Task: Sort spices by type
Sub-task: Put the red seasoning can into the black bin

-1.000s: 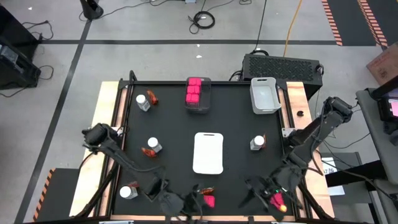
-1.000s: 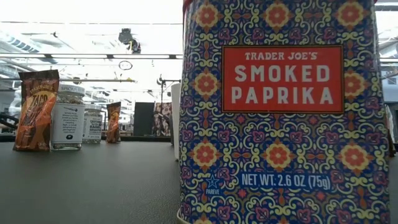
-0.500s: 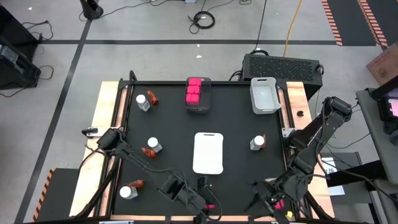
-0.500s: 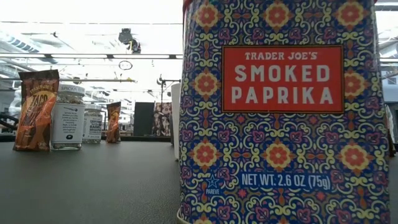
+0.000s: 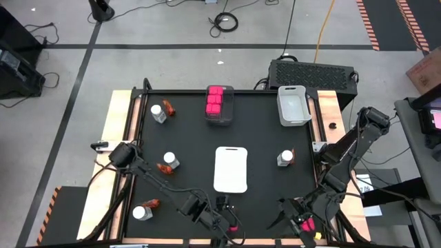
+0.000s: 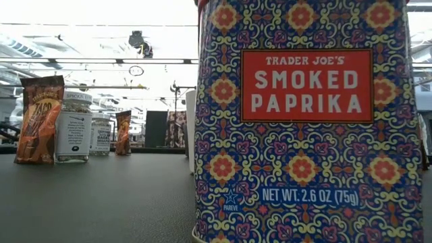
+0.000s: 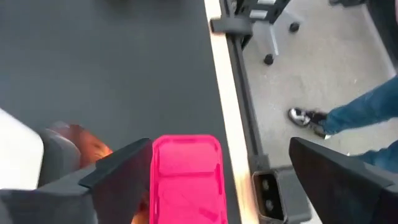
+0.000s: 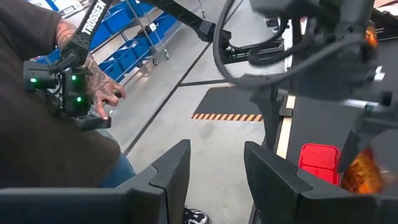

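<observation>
- Grippers: left gripper (image 5: 226, 224) sits at the table's (image 5: 186, 131) near edge, fingers spread wide around a pink box (image 7: 186, 180); a packet (image 7: 93, 146) lies just beside it.
- Right gripper (image 5: 298, 222) waits at the near right edge, fingers apart, holding nothing.
- Three pink boxes (image 5: 215, 100) fill the far dark bin (image 5: 219, 120); the grey bin (image 5: 293, 105) stands beside it.
- Jars with packets stand far left (image 5: 158, 113), mid left (image 5: 169, 160), near left (image 5: 141, 212) and right (image 5: 284, 159) of the white tray (image 5: 231, 169).
</observation>
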